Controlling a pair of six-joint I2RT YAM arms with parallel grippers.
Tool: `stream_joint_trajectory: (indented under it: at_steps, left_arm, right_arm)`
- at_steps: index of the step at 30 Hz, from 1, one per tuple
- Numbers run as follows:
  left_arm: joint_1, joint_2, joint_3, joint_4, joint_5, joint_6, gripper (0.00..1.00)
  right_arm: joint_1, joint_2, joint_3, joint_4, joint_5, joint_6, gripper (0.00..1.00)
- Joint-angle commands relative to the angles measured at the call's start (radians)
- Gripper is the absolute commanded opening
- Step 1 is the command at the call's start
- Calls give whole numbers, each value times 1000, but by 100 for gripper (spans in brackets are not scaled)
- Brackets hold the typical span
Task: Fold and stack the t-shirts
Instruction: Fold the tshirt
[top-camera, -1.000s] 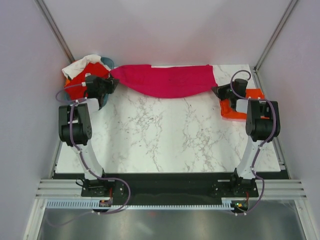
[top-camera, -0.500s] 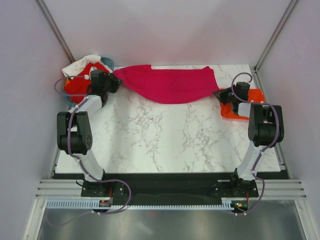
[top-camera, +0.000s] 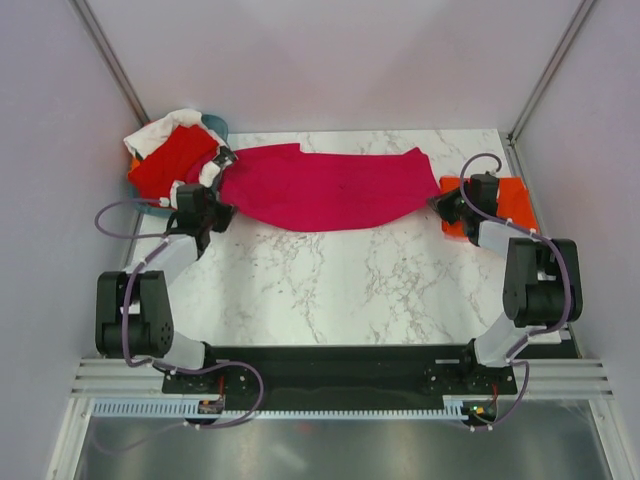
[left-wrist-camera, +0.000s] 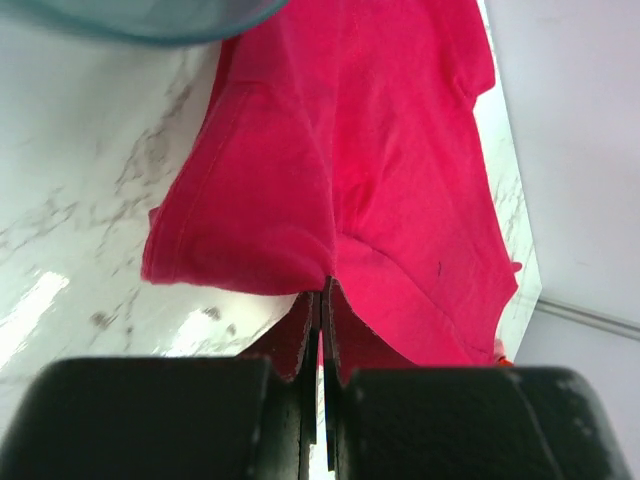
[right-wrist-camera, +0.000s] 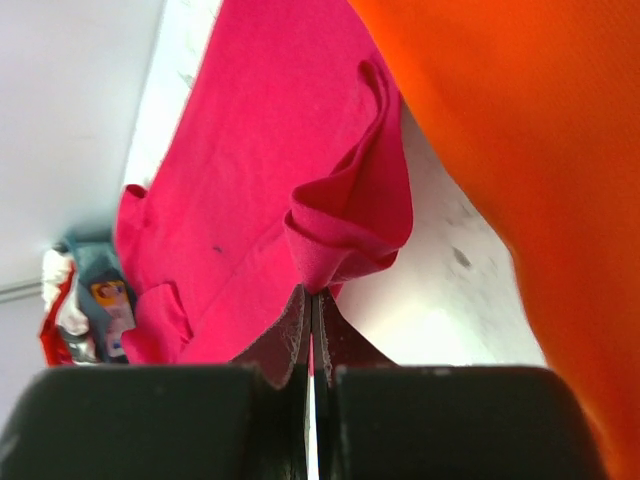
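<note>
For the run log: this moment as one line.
magenta t-shirt: stretched between grippers | left gripper: shut on it | right gripper: shut on it

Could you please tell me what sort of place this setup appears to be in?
Probably a robot lab test cell, not a home: plain white enclosure walls, a marble-patterned table, and the left arm and right arm bolted to an aluminium rail.

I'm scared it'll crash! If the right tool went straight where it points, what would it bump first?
The right tool would push into the magenta-pink t-shirt bunched right at its tips; it is shut on that cloth.
</note>
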Motion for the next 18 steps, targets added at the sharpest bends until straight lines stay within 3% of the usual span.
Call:
stream_joint_trajectory:
  at_steps: [1,9,18]
  left_arm:
    - [4,-113,-102,21,-37,-31,2]
    - [4,-318,-294,4,-48,-39,2]
    - [6,-493,-446,-150,-99,-92,3]
  right_arm:
    - [10,-77,-62,-44,58,-49,0]
    - [27,-261,-237,-113,114,-95,0]
    - [28,-495,-398,-277,240,-184,0]
